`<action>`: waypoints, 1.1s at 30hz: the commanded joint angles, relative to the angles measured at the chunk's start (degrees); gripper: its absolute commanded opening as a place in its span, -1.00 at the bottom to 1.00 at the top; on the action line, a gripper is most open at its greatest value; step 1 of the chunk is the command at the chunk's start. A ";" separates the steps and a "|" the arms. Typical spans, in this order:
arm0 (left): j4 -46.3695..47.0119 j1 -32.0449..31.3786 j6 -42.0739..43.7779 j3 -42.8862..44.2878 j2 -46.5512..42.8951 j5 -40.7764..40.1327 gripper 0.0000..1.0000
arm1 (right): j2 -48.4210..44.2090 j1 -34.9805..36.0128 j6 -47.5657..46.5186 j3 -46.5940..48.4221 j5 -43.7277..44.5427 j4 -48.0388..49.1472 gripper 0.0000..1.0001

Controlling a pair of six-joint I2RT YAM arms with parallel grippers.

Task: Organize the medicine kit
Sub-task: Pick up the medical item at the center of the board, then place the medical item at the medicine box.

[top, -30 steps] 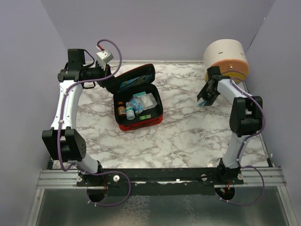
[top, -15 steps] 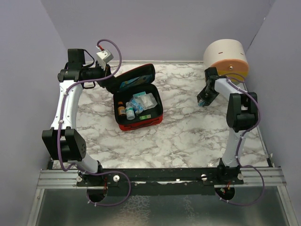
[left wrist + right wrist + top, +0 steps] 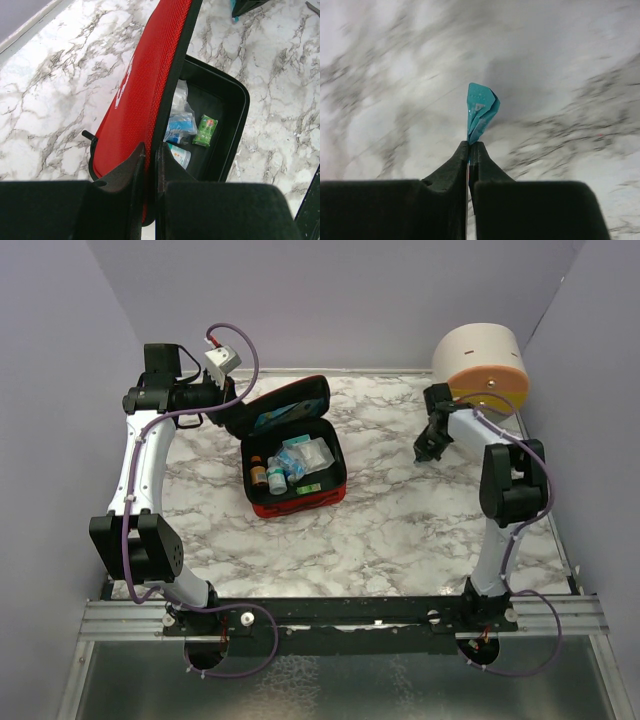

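Red medicine kit [image 3: 295, 465] open on the marble bench [image 3: 380, 530], left of the middle, lid [image 3: 145, 85] tipped up toward the back. Inside the black tray, little bottles [image 3: 259, 473] and a green packet [image 3: 205, 130]. Left fingers [image 3: 134, 170] pressed on the edge of the lid, one on each side. Right fingers [image 3: 461, 161] squeezed tight on a crumpled teal wrapper [image 3: 480, 112], over the bench, well away from the kit, near a round cream and orange tub [image 3: 480, 360] in the back right corner.

We see the medicine kit [image 3: 297, 503], a rounded red fabric case, black inside, lying open left of centre on the bench [image 3: 400, 520], its lid [image 3: 285, 390] raised at the far side.
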 commanded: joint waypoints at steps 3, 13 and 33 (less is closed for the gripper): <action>-3.82 1.44 0.13 -0.03 2.23 -7.10 -1.00 | -3.94 16.05 -7.92 14.60 -2.86 3.07 -0.99; -5.06 1.40 0.96 0.87 1.96 -8.07 -1.00 | -2.20 26.52 -14.46 31.30 -7.87 9.45 -0.99; -5.41 1.41 0.24 3.24 3.63 -7.96 -1.00 | 0.79 34.87 -13.50 36.10 -17.47 12.92 -0.99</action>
